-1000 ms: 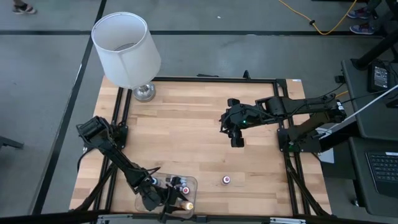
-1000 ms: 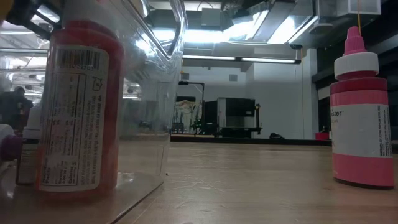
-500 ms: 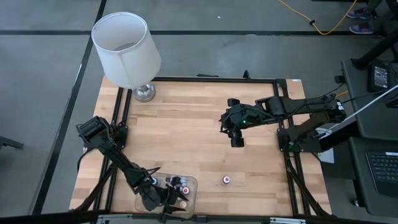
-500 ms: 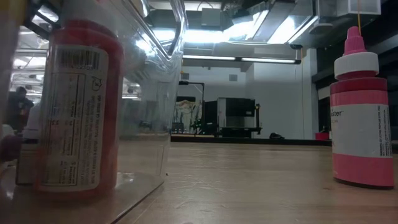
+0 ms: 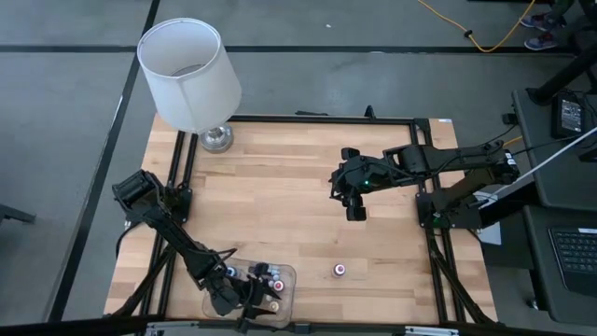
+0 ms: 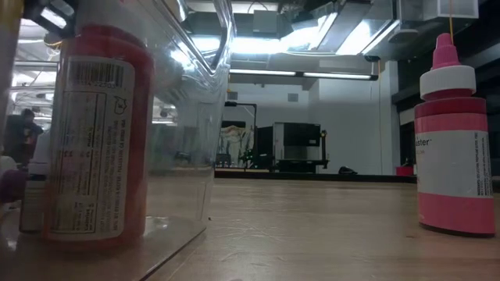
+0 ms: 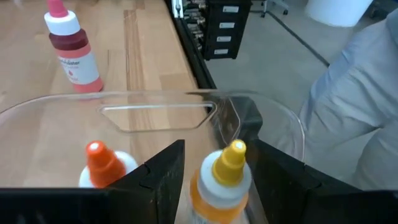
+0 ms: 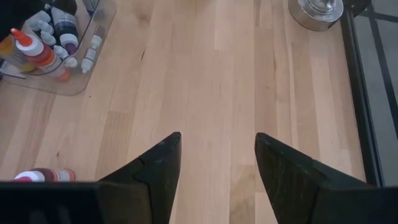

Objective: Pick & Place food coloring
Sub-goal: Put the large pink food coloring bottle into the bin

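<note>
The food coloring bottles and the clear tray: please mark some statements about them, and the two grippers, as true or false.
1. A pink bottle stands on the table outside the clear tray. True.
2. The left gripper has a yellow-capped bottle between its fingers. True.
3. The right gripper holds a bottle. False: it is open and empty above bare wood.
4. The lamp lies on its side. False: it stands upright at a table corner.

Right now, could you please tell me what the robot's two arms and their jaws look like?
Both arms are dark, nearly black, jointed links with black cables running along them. The right arm shows a small green light near its wrist. The right gripper has two flat, matte, dark jaws with angled, wedge-like tips; the left gripper has jaws of the same kind.
</note>
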Robot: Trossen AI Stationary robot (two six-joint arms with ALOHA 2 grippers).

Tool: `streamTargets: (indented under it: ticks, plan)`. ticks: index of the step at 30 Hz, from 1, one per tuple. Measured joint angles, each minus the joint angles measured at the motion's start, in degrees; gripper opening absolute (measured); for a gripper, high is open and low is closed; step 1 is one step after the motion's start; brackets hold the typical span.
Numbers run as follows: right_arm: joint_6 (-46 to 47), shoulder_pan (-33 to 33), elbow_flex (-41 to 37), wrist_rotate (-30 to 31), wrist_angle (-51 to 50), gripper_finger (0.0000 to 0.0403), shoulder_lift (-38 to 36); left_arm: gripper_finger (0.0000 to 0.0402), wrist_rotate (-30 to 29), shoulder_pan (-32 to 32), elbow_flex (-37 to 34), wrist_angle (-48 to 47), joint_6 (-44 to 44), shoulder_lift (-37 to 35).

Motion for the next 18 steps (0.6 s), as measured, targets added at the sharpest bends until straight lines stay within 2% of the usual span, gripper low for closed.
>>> streamTargets:
  ticks: [9, 18]
  plan:
    - [-0.2, -0.2, 0.0, 0.7, 0.0, 0.0206, 0.0, 0.0175, 0.2, -2.0, 0.0, -10.5, -0.3, -6.7]
    - [-3.2, 1.7, 0.0, 5.9, 1.1, 0.0192, 0.0, 0.0175, -2.8, -3.8, 0.0, -24.3, -1.7, -21.9]
